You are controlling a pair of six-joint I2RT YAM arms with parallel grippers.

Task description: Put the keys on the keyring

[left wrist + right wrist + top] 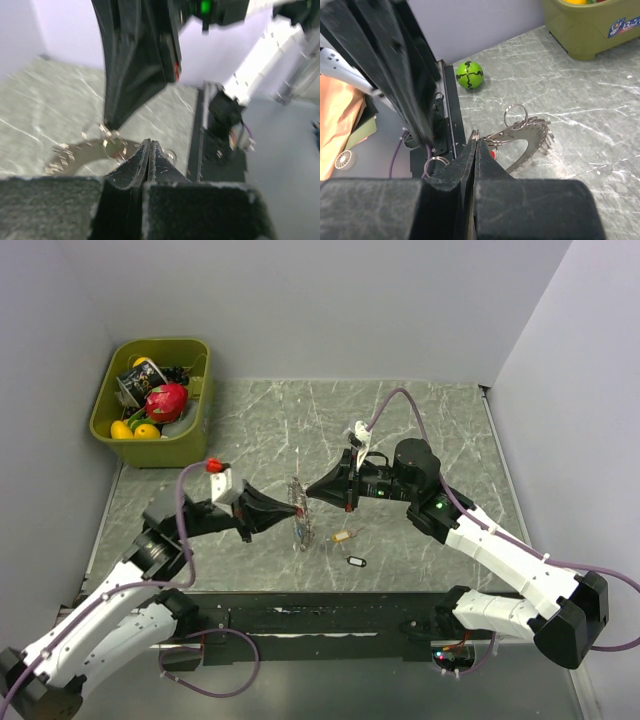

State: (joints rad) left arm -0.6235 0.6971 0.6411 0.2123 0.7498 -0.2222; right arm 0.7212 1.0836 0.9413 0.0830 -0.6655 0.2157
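Observation:
The keyring (pixel 301 522), a toothed metal wreath, hangs edge-on above the table between both grippers. My left gripper (pixel 288 506) comes from the left and is shut on its edge (pixel 85 152). Its jaws (pixel 149 142) are pressed together, with metal showing on both sides of the tips. My right gripper (pixel 474 135) comes from the right and is shut on a small split ring linked to the keyring (pixel 532 142). A red key head (pixel 493 154) shows beside the right finger; whether it hangs on the ring I cannot tell. A tan key (pixel 344 536) and a dark, whitish key (pixel 356 562) lie loose below.
An olive bin (pixel 160 343) of toy fruit stands at the back left corner. A green ball (pixel 470 74) lies near the table's front rail. Grey walls close the table on the left, back and right.

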